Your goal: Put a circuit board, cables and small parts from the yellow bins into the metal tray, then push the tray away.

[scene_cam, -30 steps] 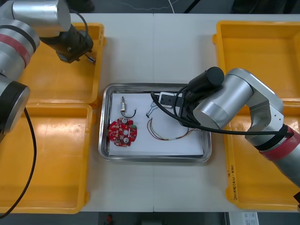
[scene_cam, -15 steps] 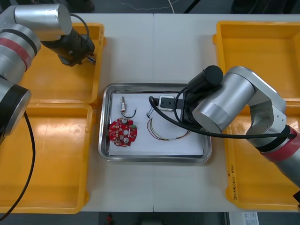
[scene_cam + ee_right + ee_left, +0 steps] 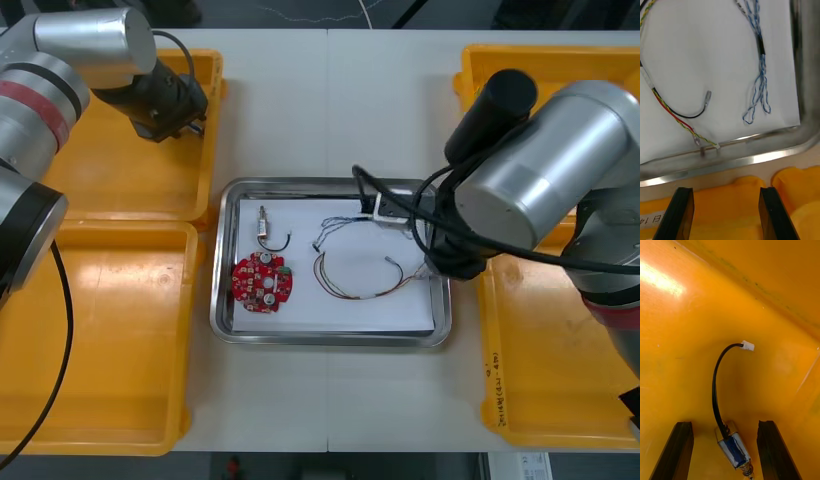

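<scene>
1. Metal tray [image 3: 226, 300]: set on the table between the yellow bins, white inside. It is judged not ready to be pushed away, since loading appears unfinished.
2. Circuit board [image 3: 263, 282]: round, red, laid flat in the tray's near left part.
3. First small metal part [image 3: 264, 218]: laid in the tray just beyond the board, with a short black lead attached.
4. Red and yellow cable [image 3: 357, 283]: looped across the tray's middle, its loose ends close to the right wall.
5. Blue and white cable [image 3: 760, 52]: twisted, laid on the white liner along the far wall.
6. Right gripper [image 3: 725, 193]: fingers held apart, nothing between them. It is held above the rims of the right-hand bins [image 3: 733, 195], just outside the tray's right edge. This position is judged to leave the tray's contents undisturbed.
7. Left gripper [image 3: 724, 425]: lowered into the far left bin [image 3: 120, 180], fingers apart and unclamped.
8. Second small metal part [image 3: 733, 450]: flat on that bin's floor between the left fingers, its black lead curling away to a white plug. The straddle is judged to be arranged for a pinch across the body, not the lead.
</scene>
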`<action>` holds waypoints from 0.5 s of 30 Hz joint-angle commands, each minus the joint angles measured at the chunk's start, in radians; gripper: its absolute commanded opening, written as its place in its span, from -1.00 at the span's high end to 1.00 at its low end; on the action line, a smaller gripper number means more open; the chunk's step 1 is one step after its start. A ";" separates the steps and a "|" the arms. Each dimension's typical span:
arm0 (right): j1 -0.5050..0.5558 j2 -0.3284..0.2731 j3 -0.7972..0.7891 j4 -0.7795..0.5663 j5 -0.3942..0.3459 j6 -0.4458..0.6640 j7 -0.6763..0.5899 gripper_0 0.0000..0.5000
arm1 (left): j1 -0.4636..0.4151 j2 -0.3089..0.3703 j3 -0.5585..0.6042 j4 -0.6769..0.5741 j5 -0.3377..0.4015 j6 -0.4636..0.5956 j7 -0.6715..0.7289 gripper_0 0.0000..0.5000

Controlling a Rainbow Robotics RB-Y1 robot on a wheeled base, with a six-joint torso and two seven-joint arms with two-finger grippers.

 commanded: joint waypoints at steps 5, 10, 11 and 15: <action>-0.010 0.004 -0.253 -0.091 -0.096 0.009 -0.032 -1.00 | 0.015 -0.027 -0.039 -0.010 0.017 0.006 -0.071 1.00; 0.053 -0.047 -0.396 -0.113 -0.208 0.009 -0.113 -1.00 | 0.016 -0.027 -0.039 -0.010 0.020 0.006 -0.077 1.00; 0.057 -0.054 -0.411 -0.116 -0.222 0.009 -0.126 -1.00 | 0.016 -0.027 -0.039 -0.010 0.022 0.006 -0.077 1.00; 0.119 -0.111 -0.511 -0.139 -0.299 0.009 -0.202 -1.00 | 0.016 -0.027 -0.039 -0.010 0.025 0.006 -0.075 1.00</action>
